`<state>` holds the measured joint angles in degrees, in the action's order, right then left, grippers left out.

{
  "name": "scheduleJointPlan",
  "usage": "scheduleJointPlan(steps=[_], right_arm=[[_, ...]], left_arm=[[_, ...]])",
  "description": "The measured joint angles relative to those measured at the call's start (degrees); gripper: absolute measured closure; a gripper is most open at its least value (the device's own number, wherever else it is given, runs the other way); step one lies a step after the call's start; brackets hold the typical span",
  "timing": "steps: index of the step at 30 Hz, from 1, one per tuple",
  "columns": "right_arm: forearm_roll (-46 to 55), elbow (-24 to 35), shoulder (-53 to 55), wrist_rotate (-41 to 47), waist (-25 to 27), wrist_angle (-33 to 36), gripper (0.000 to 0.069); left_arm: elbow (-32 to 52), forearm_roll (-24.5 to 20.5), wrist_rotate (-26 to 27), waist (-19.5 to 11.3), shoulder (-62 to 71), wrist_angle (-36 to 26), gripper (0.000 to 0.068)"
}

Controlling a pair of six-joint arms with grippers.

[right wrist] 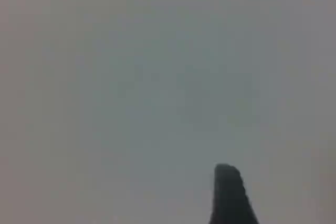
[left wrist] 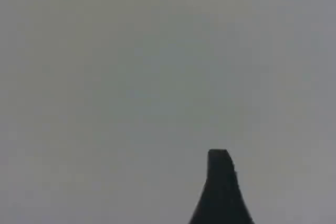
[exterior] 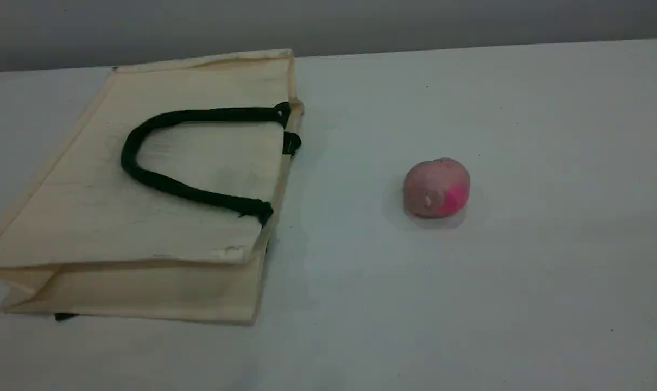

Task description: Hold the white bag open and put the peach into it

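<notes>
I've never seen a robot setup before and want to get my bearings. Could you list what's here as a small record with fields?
Table: pale, plain
White bag: lying flat at the left, rim toward the right
Handle: dark rope, resting on top of the bag
Peach: pink, on the table to the right of the bag, not touching it
Arms: none in the scene view
Left gripper fingertip: over blank grey, holding nothing
Right gripper fingertip: over blank grey, holding nothing
</notes>
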<state>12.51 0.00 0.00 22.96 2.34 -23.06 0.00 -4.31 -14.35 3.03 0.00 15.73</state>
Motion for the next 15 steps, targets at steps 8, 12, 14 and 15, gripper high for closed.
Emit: scheduleJointPlan(steps=[8,12,14,15], right_arm=[[2.9,-3.0,0.0,6.2,0.0,2.0,0.0305],[5.7,-9.7,0.7,8.8,0.0,6.1,0.0305],[6.0,-13.0,2.3,10.3,0.0,9.5,0.0305],[6.0,-14.7,3.0,10.6,0.0,11.5,0.0305]], left_arm=[[-5.0,-0.6,-4.9,0.0,3.0,0.5,0.0212],[-10.6,-2.3,-4.8,0.0,8.1,-2.4,0.0212],[-13.3,-2.3,-4.8,0.0,11.5,-5.6,0.0212],[-14.8,-2.2,-4.8,0.0,13.1,-7.3,0.0212]])
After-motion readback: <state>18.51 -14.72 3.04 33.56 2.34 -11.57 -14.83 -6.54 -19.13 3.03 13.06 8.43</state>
